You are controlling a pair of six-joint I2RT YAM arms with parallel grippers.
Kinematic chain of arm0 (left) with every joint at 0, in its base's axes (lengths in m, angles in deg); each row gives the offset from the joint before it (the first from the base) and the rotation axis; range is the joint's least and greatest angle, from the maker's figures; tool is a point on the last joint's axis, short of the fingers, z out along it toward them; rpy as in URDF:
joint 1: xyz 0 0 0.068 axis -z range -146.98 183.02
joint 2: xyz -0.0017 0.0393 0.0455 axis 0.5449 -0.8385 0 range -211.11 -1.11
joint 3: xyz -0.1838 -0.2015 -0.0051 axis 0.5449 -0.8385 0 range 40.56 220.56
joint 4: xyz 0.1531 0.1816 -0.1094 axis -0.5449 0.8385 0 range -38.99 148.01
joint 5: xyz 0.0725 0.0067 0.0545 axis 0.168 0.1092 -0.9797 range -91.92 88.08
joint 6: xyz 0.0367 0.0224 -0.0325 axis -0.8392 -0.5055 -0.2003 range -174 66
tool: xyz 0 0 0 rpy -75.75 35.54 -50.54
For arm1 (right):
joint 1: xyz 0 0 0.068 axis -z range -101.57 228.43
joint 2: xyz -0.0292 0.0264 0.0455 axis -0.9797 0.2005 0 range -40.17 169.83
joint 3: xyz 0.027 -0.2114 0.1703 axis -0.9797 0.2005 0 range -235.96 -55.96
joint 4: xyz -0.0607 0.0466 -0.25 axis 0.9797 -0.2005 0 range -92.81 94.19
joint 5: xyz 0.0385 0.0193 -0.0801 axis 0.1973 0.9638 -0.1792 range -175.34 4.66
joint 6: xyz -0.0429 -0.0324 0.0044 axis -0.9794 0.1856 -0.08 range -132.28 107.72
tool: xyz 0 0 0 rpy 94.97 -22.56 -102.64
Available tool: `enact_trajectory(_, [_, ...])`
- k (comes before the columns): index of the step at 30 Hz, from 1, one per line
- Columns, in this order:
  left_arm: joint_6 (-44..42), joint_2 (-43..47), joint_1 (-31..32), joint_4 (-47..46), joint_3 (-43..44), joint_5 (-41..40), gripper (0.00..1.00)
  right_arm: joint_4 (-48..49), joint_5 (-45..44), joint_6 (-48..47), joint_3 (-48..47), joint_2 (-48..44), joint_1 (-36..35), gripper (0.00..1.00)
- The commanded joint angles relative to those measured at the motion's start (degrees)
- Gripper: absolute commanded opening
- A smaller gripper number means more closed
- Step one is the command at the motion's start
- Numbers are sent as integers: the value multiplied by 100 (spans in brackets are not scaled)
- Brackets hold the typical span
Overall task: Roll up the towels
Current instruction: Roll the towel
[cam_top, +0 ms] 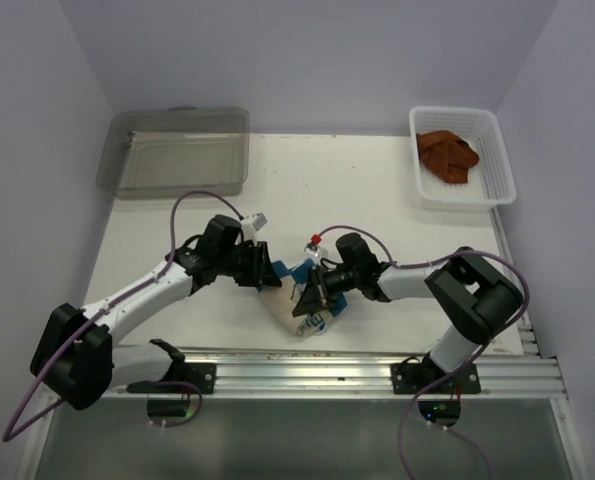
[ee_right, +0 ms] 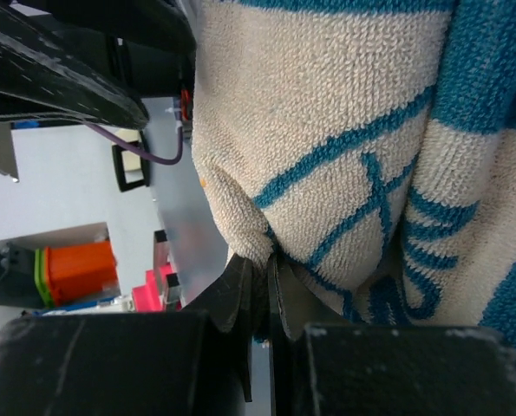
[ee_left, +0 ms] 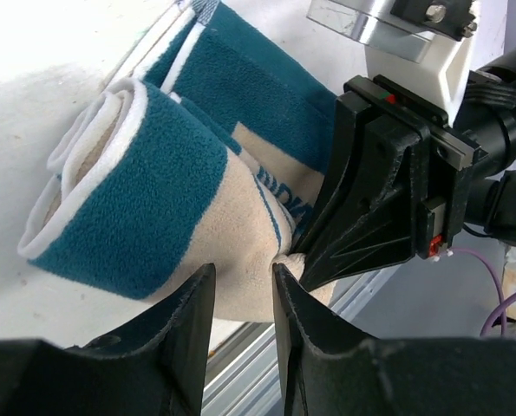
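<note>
1. Cream cloth towel with blue edges (ee_left: 136,199), half rolled, mid near edge of the table (cam_top: 377,190)
2. Right gripper (ee_right: 259,264) pinching its fold
3. Left gripper (ee_left: 243,273) jaws apart just beside it
4. Rust-brown towel (cam_top: 447,155) in white mesh basket (cam_top: 499,170), far right corner

Overhead, my left gripper (cam_top: 265,270) and right gripper (cam_top: 312,293) cover part of the cream towel (cam_top: 289,310); its full outline cannot be determined. From my left wrist, the towel's lettering (ee_left: 279,195) disappears into a fold and is unreadable. My left gripper is not pinching the cloth. From my right wrist, the towel runs off the top and right edges. The rust-brown towel (cam_top: 447,155) shows too small for its folds to be made out.
</note>
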Motion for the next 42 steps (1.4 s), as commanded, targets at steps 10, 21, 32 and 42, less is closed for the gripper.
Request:
enact_trajectory(10, [217,-1313,121,-1313,-133,-5,33,-248,167,-161,-52,262,144,6])
enact_trajectory(21, [209,-1806,130,-1358,-257,3,32,-3744,-2545,-1514,-1043,-1941,-355,53])
enact_trajectory(32, [165,-1780,130,-1348,-371,30,33,-6163,-7863,-1876,-2802,-1446,-3255,53])
enact_trajectory(42, [191,-1762,130,-1357,-397,47,33,-6516,-9035,-2016,-3945,49,-4513,63])
